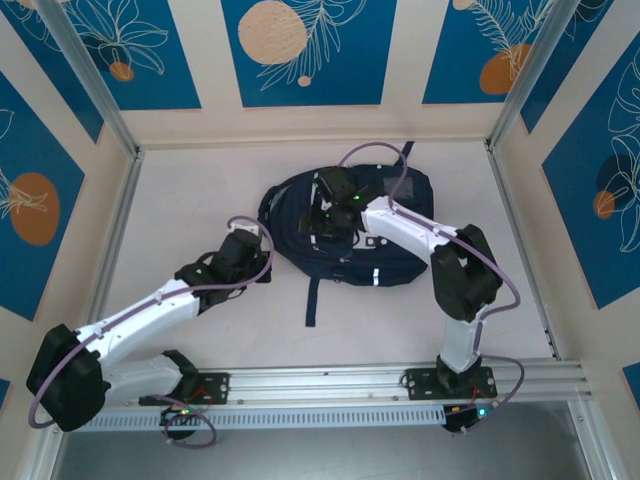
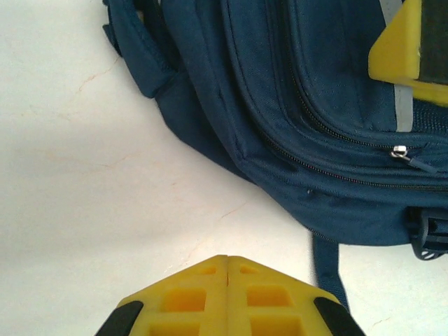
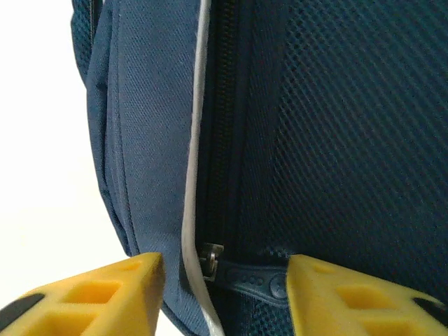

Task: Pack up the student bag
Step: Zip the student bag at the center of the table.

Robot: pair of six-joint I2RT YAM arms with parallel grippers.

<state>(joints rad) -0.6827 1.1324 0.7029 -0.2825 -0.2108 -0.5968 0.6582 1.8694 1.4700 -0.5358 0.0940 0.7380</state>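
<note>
While the student bag (image 1: 290, 225) lies flat, jaws differ.
Right gripper (image 3: 224, 271) part-open astride zip pull (image 3: 248, 280), unclamped; left gripper (image 2: 227, 269) closed, empty.

A pale, matte white bench (image 1: 190, 200) fills the middle, evenly lit, with only soft shadows. Cream walls (image 1: 300, 122) rise at 9, 12 and 3 o'clock, each carrying blue panels (image 1: 300, 50) drawn with white leaves and orange discs. Slanted metal posts (image 1: 90, 75) stand at 10 and 2 o'clock. An aluminium rail (image 1: 330, 380) runs along 6 o'clock.
</note>
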